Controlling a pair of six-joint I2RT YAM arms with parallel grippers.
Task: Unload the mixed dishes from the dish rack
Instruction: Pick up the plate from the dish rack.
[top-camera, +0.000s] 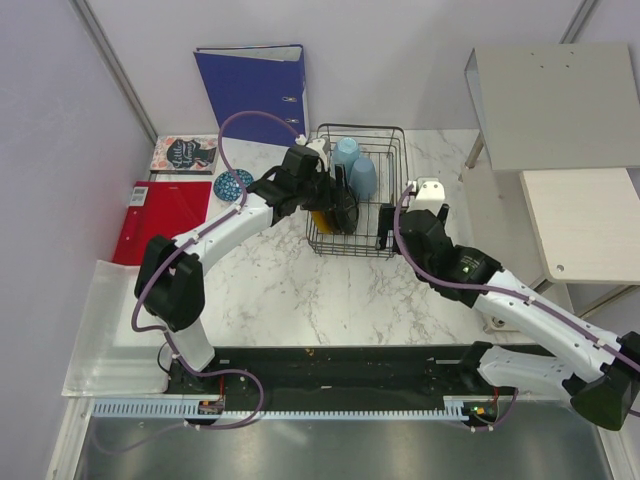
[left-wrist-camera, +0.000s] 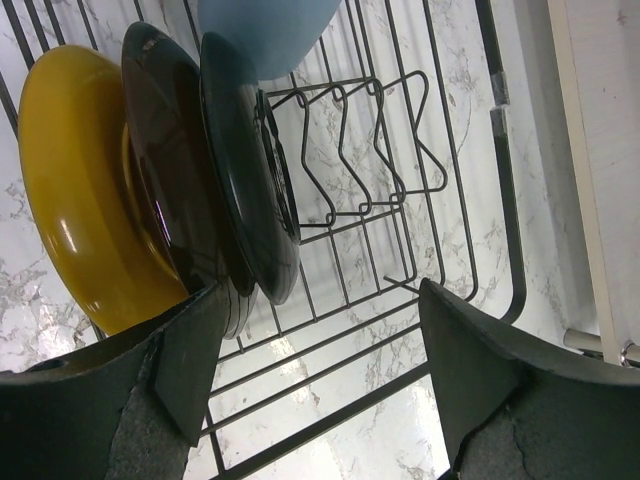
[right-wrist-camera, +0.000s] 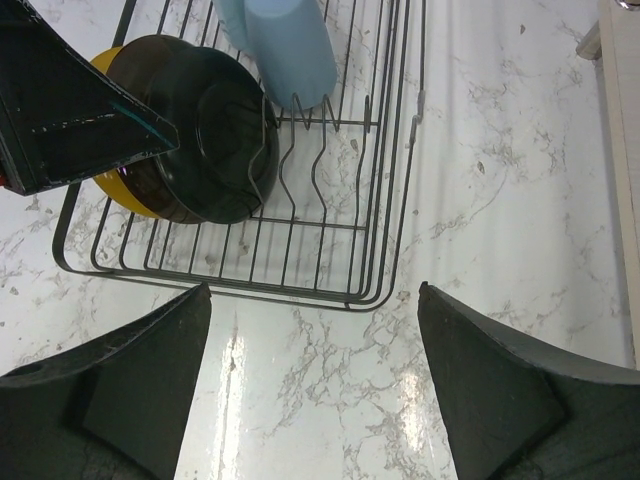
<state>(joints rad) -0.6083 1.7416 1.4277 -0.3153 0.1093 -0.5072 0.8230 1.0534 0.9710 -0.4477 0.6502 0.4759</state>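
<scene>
**A:** Where do the dishes stand?

**B:** They are in the rack (top-camera: 388, 170), at the far middle of the marble table (top-camera: 300, 290). A yellow plate (left-wrist-camera: 70, 190) and two dark plates (left-wrist-camera: 250, 170) stand on edge side by side, with the yellow one at the end of the row. Two pale blue cups (top-camera: 363, 178) sit in the rack's far part. A small patterned disc is out on the table, left of the rack.

**A:** And the grippers?

**B:** The left gripper (left-wrist-camera: 320, 290) is down at the plates, spread wide with nothing between its fingers. One finger (left-wrist-camera: 190, 350) is just beside a dark plate's rim, but I cannot tell whether it touches. The right gripper (right-wrist-camera: 312, 290) is also spread and holds nothing. It is over bare table, just beside the rack's near right corner.

**A:** Any writing to read?

**B:** A card (top-camera: 183, 153) at the table's far left carries white script, too small to make out. The red folder (top-camera: 165, 215) beside it has a small label, also illegible. A blue binder (top-camera: 255, 90) stands behind them.
</scene>
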